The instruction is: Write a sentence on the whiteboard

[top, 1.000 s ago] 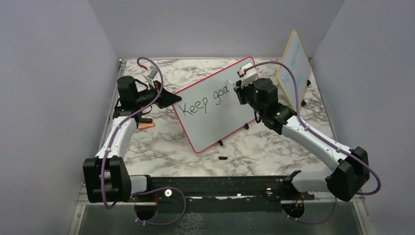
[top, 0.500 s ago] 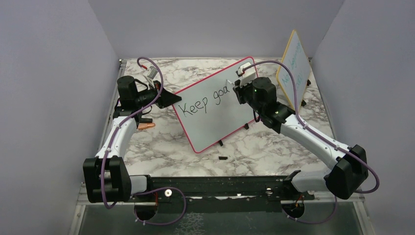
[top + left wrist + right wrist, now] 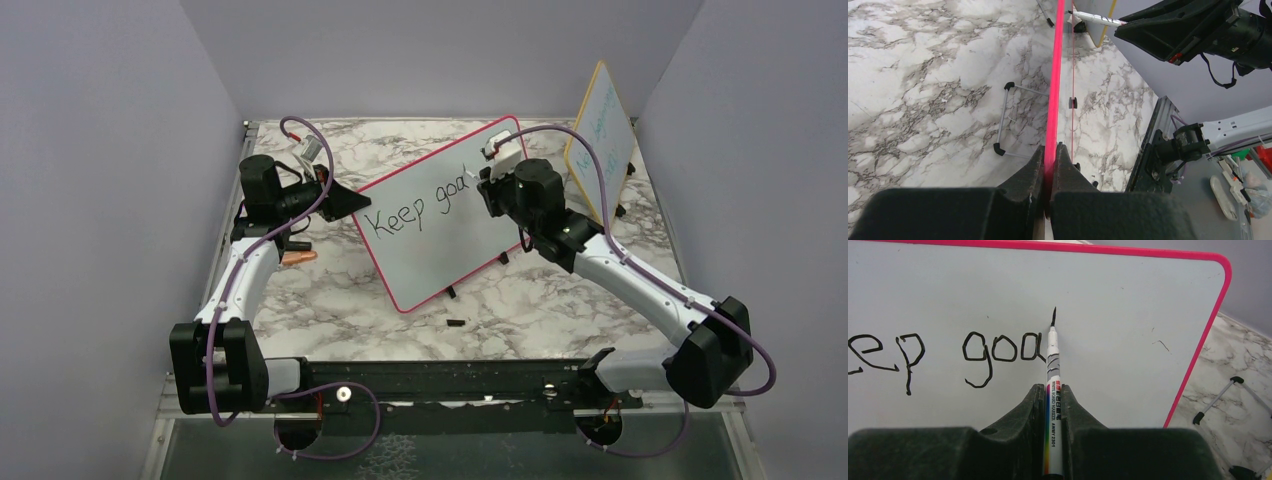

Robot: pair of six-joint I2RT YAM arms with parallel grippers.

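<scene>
Lab test booth: plain lilac walls (image 3: pixel 100 150), marble-print table (image 3: pixel 330 300), bolted arm rail (image 3: pixel 450 378)

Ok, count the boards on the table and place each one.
2. The pink-framed whiteboard stands in the middle; the yellow-framed board stands at the far right corner. None seems hidden.

white arms (image 3: pixel 640 285), black joints (image 3: pixel 215 365), purple cables (image 3: pixel 296 119)
</scene>
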